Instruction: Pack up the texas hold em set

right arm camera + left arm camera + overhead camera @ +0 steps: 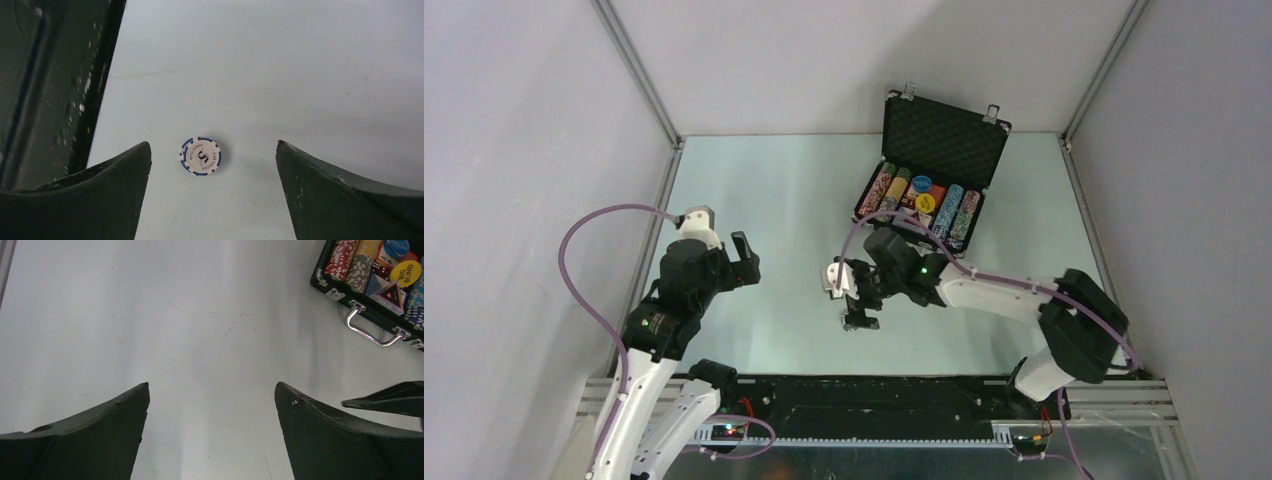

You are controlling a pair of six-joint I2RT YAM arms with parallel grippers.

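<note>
The black briefcase (944, 135) stands open at the back of the table, with rows of poker chips (887, 190), a blue disc (921, 183) and a yellow disc (925, 202) inside. One blue-and-white poker chip (200, 156) lies flat on the table between the tips of my right gripper (213, 143), nearer the left finger and touching neither. That gripper (852, 300) is open and hovers at mid-table in front of the case. My left gripper (212, 385) is open and empty over bare table. Its view shows the case's silver handle (372, 330), a yellow BIG BLIND disc (405, 272) and a dark triangular piece (392, 294).
A scuffed dark bar (50, 75) fills the upper left of the right wrist view. A finger of the right gripper (390, 397) pokes in at the right of the left wrist view. Grey walls with metal frame posts (639, 70) enclose the table.
</note>
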